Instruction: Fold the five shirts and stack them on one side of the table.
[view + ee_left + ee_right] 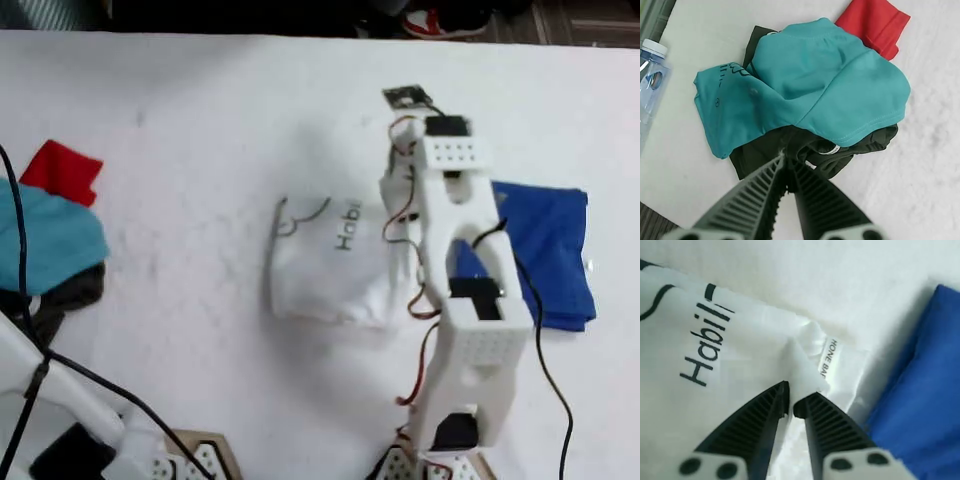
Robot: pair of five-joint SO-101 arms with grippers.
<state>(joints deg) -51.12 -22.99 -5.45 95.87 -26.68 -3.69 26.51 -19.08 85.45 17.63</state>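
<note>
Shirts are lying on a white, faintly grainy tabletop (180, 120). The white shirt (330, 270), folded into a rough rectangle with dark lettering, is sitting at the middle. The blue shirt (555, 250), a smooth folded slab, is resting just beside it, partly covered by the right arm (465, 270). At the opposite edge, a rumpled teal shirt (815, 90) is lying on a crumpled dark shirt (805, 150), with a red shirt (874, 25) poking out from under it. A clear plastic bottle (650, 85) is sitting near that heap. The right pincer (791, 397) is sitting at the white shirt's collar label, its ribbed fingers all but pressed together. The left pincer (786, 165) is pressed together over the dark shirt.
</note>
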